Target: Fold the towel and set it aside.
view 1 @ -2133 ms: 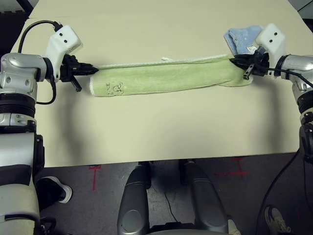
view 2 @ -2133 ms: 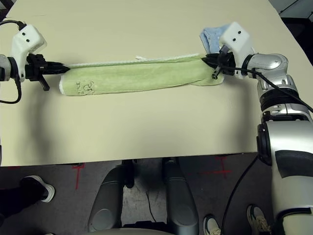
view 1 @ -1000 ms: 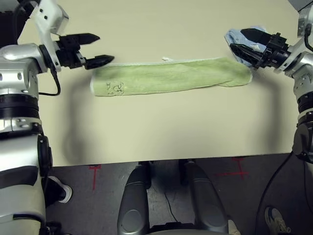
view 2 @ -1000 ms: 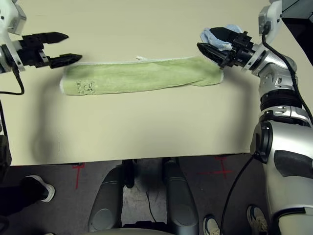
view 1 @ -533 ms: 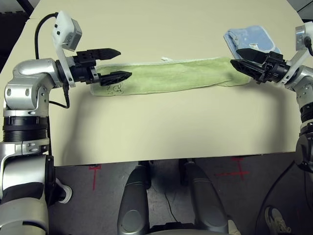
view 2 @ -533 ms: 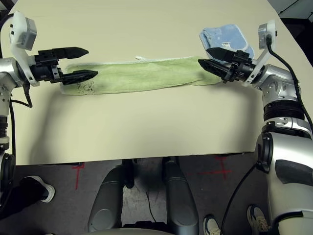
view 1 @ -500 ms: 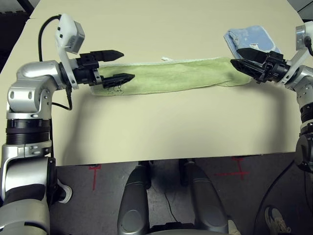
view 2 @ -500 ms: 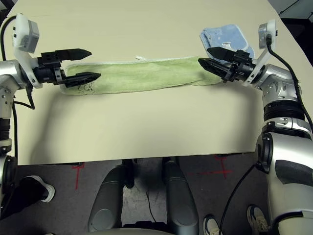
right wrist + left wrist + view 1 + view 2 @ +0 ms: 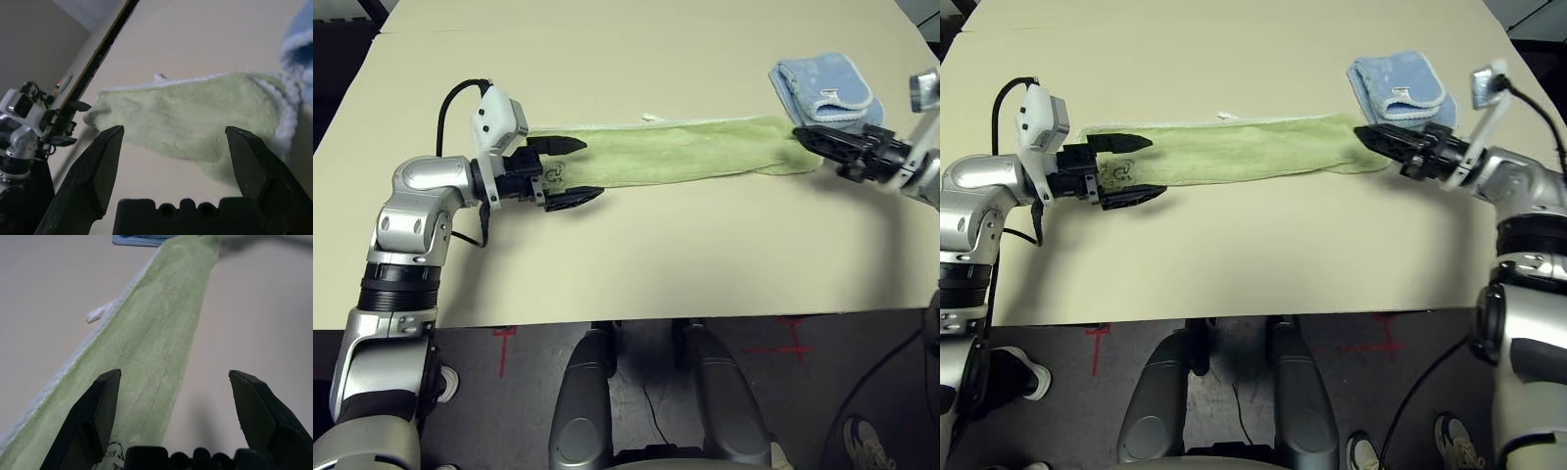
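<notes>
The towel (image 9: 685,152) is a long light green strip lying across the table, its white-stitched edge on the far side. A dark embroidered mark (image 9: 553,174) sits at its left end, and a small white label (image 9: 651,117) pokes out along the far edge. My left gripper (image 9: 582,168) is open and straddles that left end: one finger over the far edge, the other over the table by the near edge. In the left wrist view the towel (image 9: 161,333) runs away between the fingers. My right gripper (image 9: 1376,145) is open at the towel's right end, holding nothing.
A smaller light blue folded towel (image 9: 824,86) lies at the far right, just behind the green towel's right end. Bare tabletop (image 9: 705,255) stretches between the towel and the front edge. The table's right edge is close to my right arm.
My left gripper has moved right and toward me, from closed on the towel's left end to over it. The right gripper has shifted slightly right and higher. Both have opened.
</notes>
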